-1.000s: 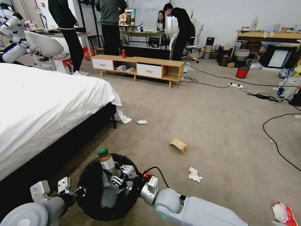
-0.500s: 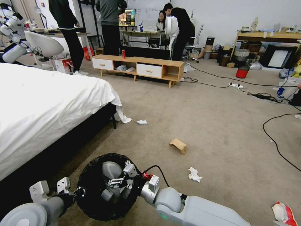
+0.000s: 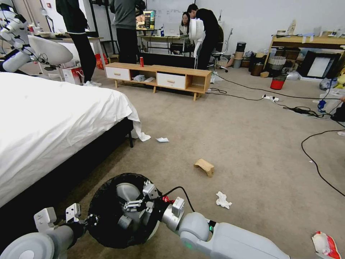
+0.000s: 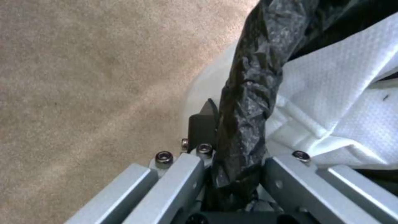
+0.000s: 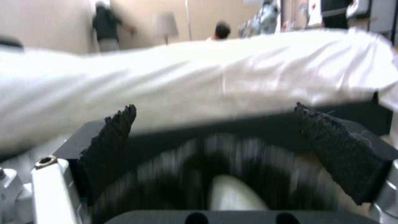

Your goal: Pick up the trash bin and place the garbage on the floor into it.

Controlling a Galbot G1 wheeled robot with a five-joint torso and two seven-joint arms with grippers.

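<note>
The trash bin [image 3: 107, 216], pale grey with a crinkly black bag, hangs low in front of me beside the bed. My left gripper [image 3: 90, 219] is shut on its rim; the left wrist view shows the bagged rim [image 4: 242, 118] pinched between the fingers. Over the bin's mouth, my right gripper [image 3: 130, 214] is open and holds nothing, its black pads [image 5: 118, 137] spread wide. Garbage lies on the floor [image 3: 251, 144]: a tan cardboard piece [image 3: 204, 167], a white tissue [image 3: 223, 200], a paper scrap [image 3: 162, 139] and a red-white snack bag [image 3: 325, 244].
The bed [image 3: 54, 118] with a white sheet runs along the left, close to the bin. A low wooden cabinet [image 3: 158, 77] with a red can [image 3: 141, 62] stands at the back. Black cables [image 3: 316, 158] cross the carpet on the right, near a small red bin [image 3: 277, 83].
A second ago my right gripper held a green-capped bottle over the bin. The bottle has left its fingers, which now stand open. The bin has shifted slightly.
</note>
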